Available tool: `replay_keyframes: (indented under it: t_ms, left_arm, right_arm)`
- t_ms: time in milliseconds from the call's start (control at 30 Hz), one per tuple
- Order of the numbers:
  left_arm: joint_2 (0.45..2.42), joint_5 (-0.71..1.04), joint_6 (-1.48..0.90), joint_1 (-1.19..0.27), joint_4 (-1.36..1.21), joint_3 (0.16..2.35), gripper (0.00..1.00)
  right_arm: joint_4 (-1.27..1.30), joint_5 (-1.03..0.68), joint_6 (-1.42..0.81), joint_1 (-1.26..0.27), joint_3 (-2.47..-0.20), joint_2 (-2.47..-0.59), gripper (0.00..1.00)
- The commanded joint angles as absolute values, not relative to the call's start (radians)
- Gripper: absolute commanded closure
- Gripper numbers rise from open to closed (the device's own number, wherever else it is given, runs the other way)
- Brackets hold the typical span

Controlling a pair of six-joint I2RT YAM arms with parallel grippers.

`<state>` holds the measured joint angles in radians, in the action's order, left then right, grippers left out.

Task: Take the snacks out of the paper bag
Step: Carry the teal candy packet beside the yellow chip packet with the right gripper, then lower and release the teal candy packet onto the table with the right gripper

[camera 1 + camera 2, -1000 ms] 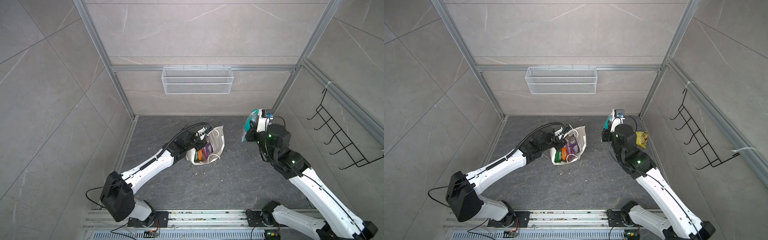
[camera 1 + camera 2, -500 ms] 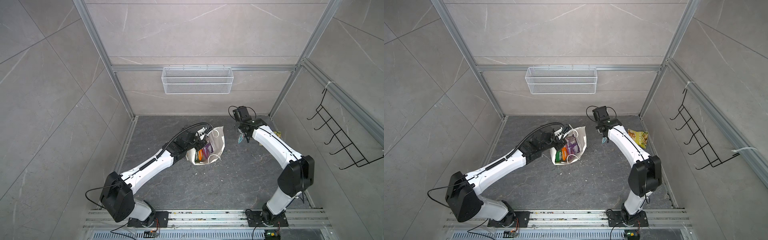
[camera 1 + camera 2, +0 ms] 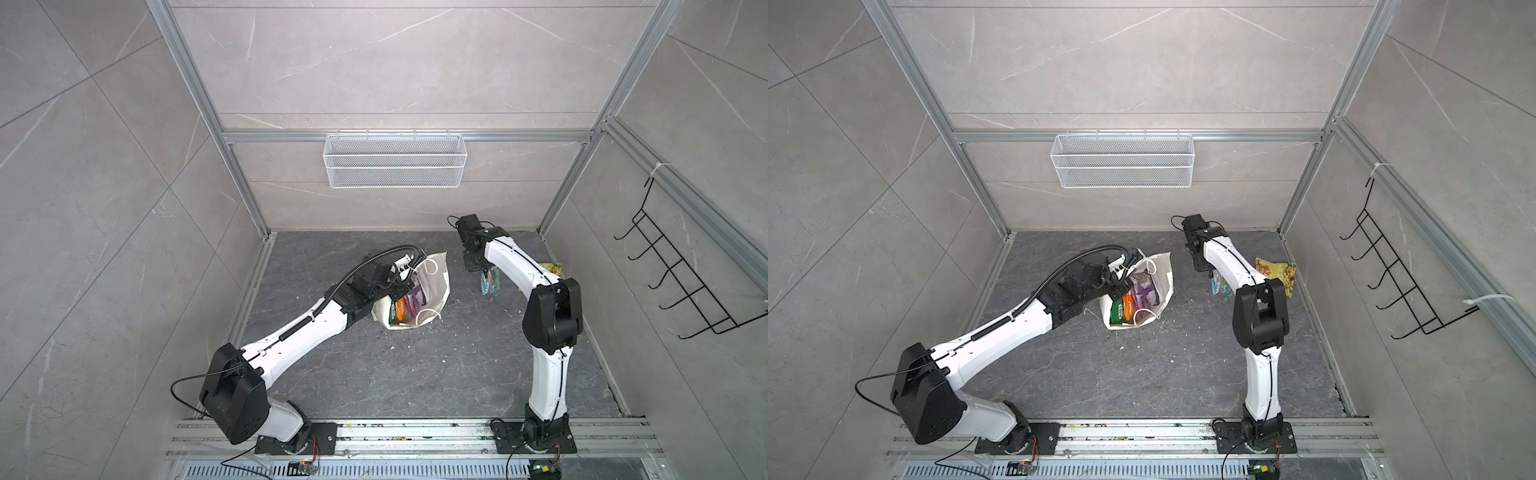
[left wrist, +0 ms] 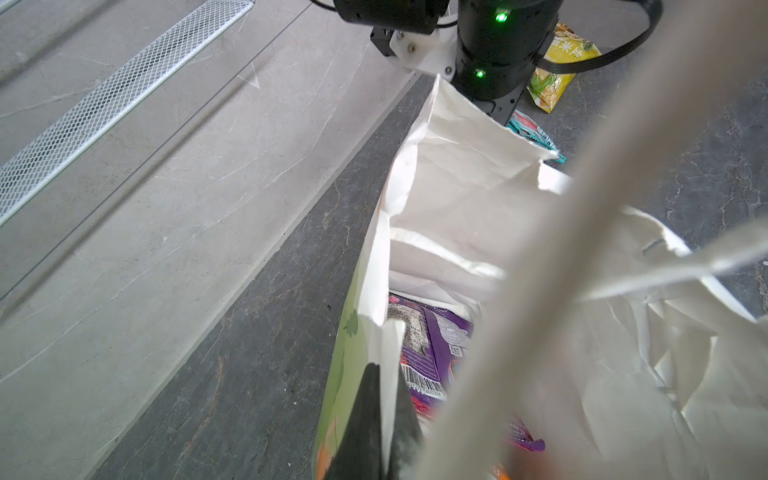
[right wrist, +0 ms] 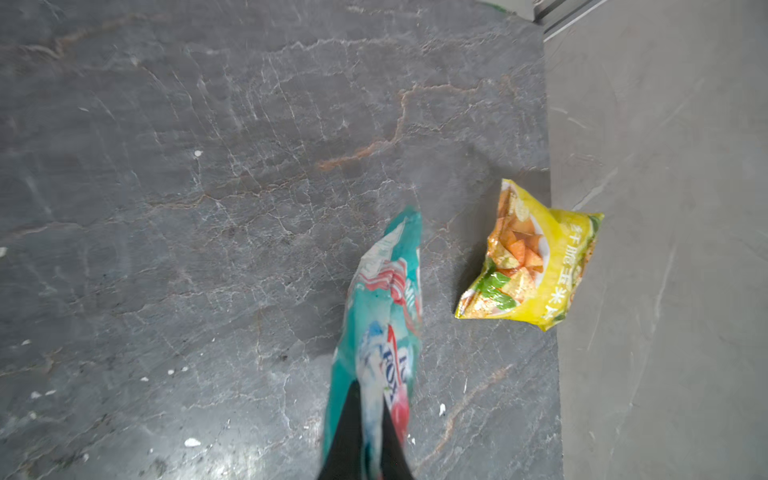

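Right wrist view shows the right end effector (image 5: 369,395) with its two dark fingers close together and the teal packet (image 5: 386,299) pinched between them. The packet hangs down from the fingers over the dark grey surface (image 5: 208,208) and looks blurry. Near it the yellow chip bag (image 5: 536,266) lies at the right edge of the surface.

In both top views the teal packet (image 3: 490,282) (image 3: 1220,286) hangs right under that end effector. It is between the paper bag (image 3: 436,282) and the chip bag, nearer the back edge than the front edge.

The left wrist view shows the left end effector (image 4: 386,395) squeezed tight on the top rim of the paper bag, with white paper between its fingers. The bag is open. Inside it, past the fingers, is a purple packet (image 4: 432,353). A top view also shows an orange packet (image 3: 1129,307) and a green packet (image 3: 1119,309) in the bag, close to the left end effector. The bag stands near the middle of the surface, toward the back edge, well apart from the chip bag
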<state>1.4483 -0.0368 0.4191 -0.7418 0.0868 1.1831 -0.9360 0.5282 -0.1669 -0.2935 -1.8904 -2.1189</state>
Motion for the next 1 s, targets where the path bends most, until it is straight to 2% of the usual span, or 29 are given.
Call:
replay_keyframes:
  t_ms: [0, 67, 167, 367, 433, 467, 533, 733, 967]
  left_arm:
    - [1.454, -0.040, 0.431, -0.747, 0.053, 1.223, 1.00]
    - [1.456, -0.041, 0.434, -0.747, 0.049, 1.224, 1.00]
    - [1.454, -0.046, 0.438, -0.747, 0.052, 1.227, 1.00]
    - [1.451, -0.061, 0.449, -0.746, 0.055, 1.233, 1.00]
    - [1.451, -0.062, 0.450, -0.746, 0.051, 1.233, 1.00]
    - [1.453, -0.063, 0.450, -0.744, 0.049, 1.233, 1.00]
    - [1.458, -0.060, 0.450, -0.743, 0.045, 1.231, 1.00]
    - [1.478, -0.045, 0.456, -0.741, 0.042, 1.242, 1.00]
    - [1.499, -0.031, 0.451, -0.741, 0.040, 1.247, 1.00]
  right_arm:
    - [-0.976, 0.486, -0.195, -0.296, -1.971, -2.181, 0.71]
    - [-0.995, 0.453, -0.199, -0.295, -2.016, -2.217, 0.64]
    - [-1.024, 0.411, -0.221, -0.295, -2.069, -2.241, 0.59]
    - [-0.929, 0.213, -0.233, -0.268, -1.980, -2.110, 0.46]
    - [-0.914, 0.180, -0.213, -0.262, -1.926, -2.067, 0.31]
    - [-0.899, 0.177, -0.204, -0.259, -1.881, -2.043, 0.20]
    - [-0.851, 0.177, -0.201, -0.243, -1.785, -1.993, 0.09]
    - [-0.747, 0.061, -0.225, -0.129, -1.571, -1.931, 0.04]
    - [-0.745, 0.141, -0.201, -0.124, -1.562, -2.002, 0.10]
